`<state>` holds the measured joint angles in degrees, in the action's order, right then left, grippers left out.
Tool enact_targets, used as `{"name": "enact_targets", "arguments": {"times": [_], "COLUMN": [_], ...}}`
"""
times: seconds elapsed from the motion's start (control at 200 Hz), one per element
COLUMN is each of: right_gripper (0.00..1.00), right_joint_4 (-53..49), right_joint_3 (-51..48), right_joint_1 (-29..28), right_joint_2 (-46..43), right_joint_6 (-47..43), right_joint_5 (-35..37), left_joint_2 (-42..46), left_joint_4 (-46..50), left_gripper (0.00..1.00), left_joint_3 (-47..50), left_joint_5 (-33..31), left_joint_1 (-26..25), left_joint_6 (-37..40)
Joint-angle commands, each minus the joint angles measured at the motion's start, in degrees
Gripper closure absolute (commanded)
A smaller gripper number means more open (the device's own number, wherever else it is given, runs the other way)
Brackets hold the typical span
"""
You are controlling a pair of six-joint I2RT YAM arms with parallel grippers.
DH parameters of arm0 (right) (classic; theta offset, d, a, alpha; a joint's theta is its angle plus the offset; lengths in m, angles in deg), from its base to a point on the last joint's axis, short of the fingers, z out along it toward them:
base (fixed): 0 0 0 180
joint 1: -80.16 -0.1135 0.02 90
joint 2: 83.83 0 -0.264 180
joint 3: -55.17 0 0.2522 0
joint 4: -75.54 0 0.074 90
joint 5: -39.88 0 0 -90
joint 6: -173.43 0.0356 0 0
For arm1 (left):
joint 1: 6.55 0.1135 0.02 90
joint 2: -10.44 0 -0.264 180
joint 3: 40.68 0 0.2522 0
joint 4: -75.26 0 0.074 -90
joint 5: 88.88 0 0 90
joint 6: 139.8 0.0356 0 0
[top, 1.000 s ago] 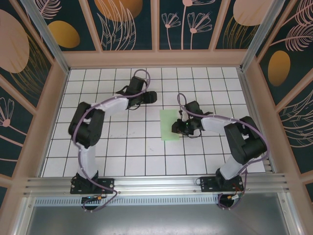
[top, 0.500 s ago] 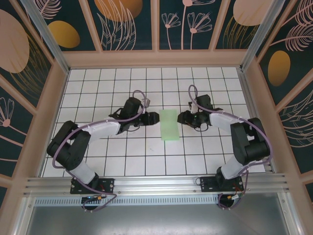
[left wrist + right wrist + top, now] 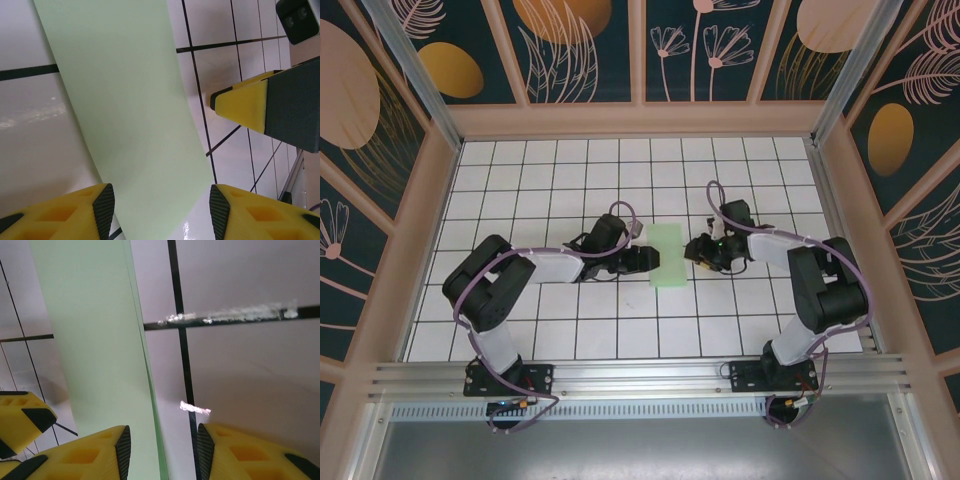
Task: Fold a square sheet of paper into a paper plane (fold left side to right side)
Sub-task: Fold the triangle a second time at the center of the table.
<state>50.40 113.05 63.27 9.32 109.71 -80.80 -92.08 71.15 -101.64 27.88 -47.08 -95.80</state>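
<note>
The paper [image 3: 668,255] lies flat on the bench [image 3: 570,180], about midway between the two arms. It is a narrow strip rather than a square. In the right wrist view its right long edge shows two layers, one on the other. From that I judge the left-to-right fold is made, with the crease on the left and the free edges on the right.

The left hand [image 3: 648,260] sits low at the strip's left side, touching or just over that edge. Its jaws stand apart, and its wrist view shows the paper running flat between them with nothing pinched, so it is open and empty. Placed there, it looks set to press along the crease, though it could equally be steadying the strip.

The right hand [image 3: 697,250] is just beside the opposite edge, also low, with jaws apart and empty. In its wrist view the layered edge runs through the gap between the jaws, with paper on the left of it and bare bench on the right. That position probably serves to keep the free edges lined up, or to catch the top layer for the next fold.

The hands face each other across the strip, close together, so a careless move could bump them or skew the thin sheet. There is no dart shape yet, so the task seems at an early stage, with the nose folds not begun
</note>
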Motion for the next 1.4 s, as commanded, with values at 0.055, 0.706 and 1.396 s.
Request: {"name": "enact_targets", "arguments": {"times": [0.055,0.706,1.396], "right_gripper": [0.58,0.59,0.63], "right_joint_4": [-3.4,-4.4,-5.3], "right_joint_3": [-1.3,-2.5,-1.5], "right_joint_1": [0.6,0.6,-1.4], "right_joint_2": [-2.9,-1.7,1.6], "right_joint_6": [0.4,0.0,-1.0], "right_joint_5": [-4.5,-6.7,-8.1], "left_joint_2": [-0.9,-3.7,-2.8], "left_joint_4": [-1.9,4.0,5.0], "left_gripper": [0.44,0.45,0.45], "left_joint_3": [-0.9,-2.9,0.5], "left_joint_5": [2.2,2.4,0.9], "left_joint_1": [-0.6,-1.9,-1.9], "left_joint_6": [-0.7,2.4,3.1]}}
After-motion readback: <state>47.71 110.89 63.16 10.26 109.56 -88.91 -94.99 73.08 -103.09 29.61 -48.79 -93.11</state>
